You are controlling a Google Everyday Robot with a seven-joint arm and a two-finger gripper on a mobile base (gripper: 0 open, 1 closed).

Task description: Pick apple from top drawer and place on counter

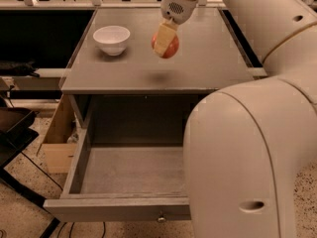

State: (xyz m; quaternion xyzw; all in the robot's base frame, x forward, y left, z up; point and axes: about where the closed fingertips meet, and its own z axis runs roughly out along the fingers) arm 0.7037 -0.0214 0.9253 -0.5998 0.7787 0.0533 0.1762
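My gripper [165, 44] hangs above the middle of the grey counter [208, 63] and is shut on the red-orange apple [170, 47]. One pale finger [163, 39] lies across the front of the apple. The apple is held above the counter, with its shadow on the surface below it. The top drawer [124, 170] stands pulled out below the counter, and its inside looks empty. Its front panel with a small metal knob [160, 218] is at the bottom of the view. My large white arm hides the drawer's right part.
A white bowl [111, 38] stands on the counter's left side. An open cardboard box stands left of the cabinet. A dark object [12, 128] sits at the far left edge. The floor is speckled.
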